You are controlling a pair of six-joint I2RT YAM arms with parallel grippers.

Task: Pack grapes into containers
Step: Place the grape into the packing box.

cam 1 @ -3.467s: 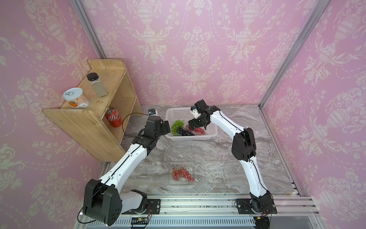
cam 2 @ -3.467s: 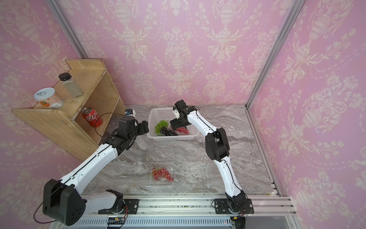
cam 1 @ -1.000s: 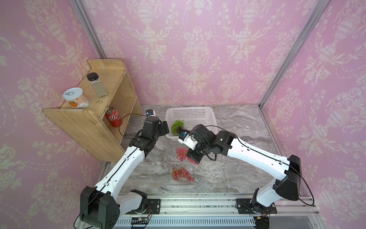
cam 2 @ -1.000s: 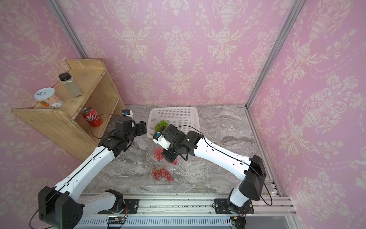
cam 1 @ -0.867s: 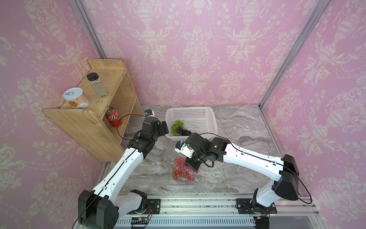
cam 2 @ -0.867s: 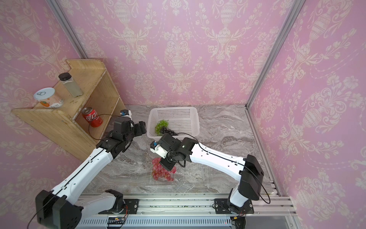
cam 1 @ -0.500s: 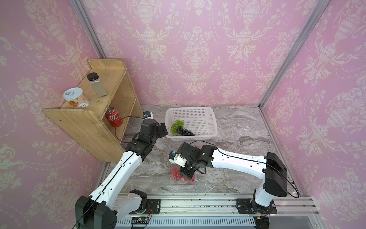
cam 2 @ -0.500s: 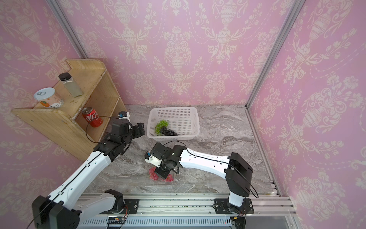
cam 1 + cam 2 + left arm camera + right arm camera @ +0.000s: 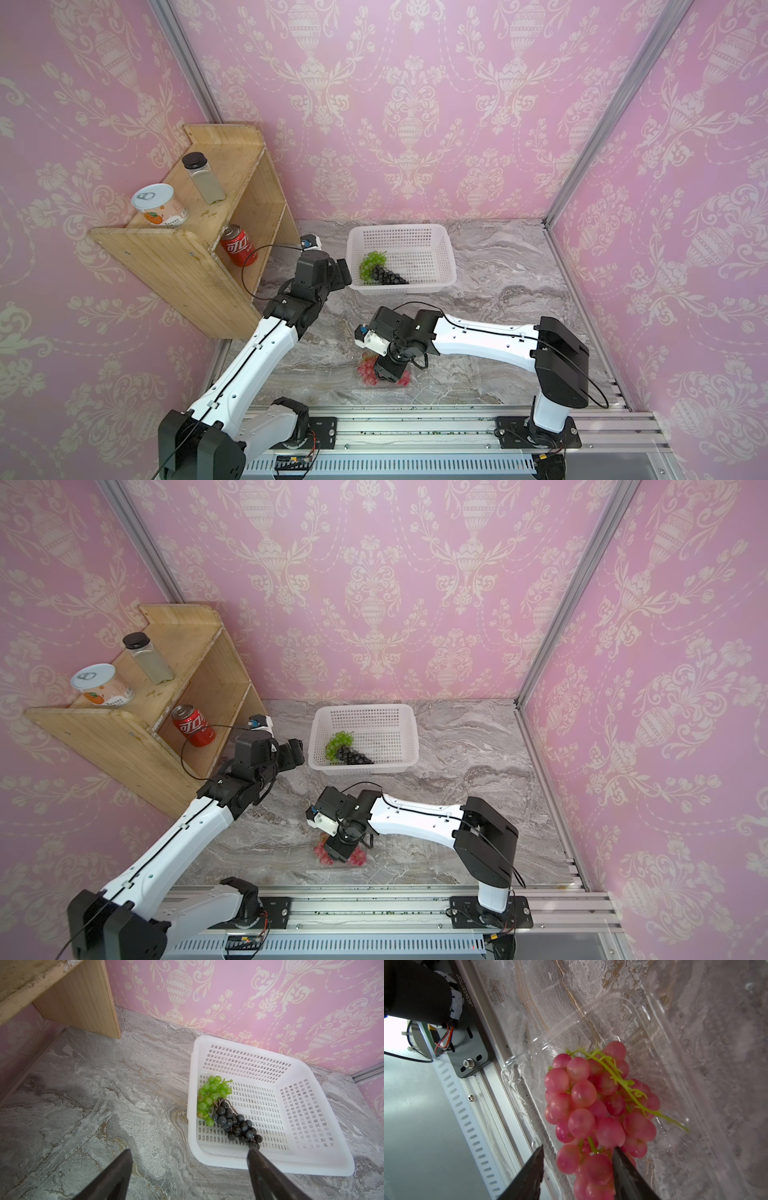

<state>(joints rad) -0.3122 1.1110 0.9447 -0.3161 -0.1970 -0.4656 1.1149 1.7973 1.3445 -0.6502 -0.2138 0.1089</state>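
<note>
Both jaws stand open, the right straddling red grapes (image 9: 583,1095) lying lengthwise in the clear container (image 9: 652,1028).

Red-pink grapes (image 9: 591,1105) lie heaped in a clear plastic punnet (image 9: 517,1068) at six o'clock on the table (image 9: 498,291). A light green bunch (image 9: 209,1097) and a dark purple bunch (image 9: 234,1124) lie touching at eleven o'clock.

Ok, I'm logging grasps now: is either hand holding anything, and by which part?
Nothing is held. The right hand straddles the red grapes lying in the clear container, jaws apart. The left hand is open and empty.
</note>
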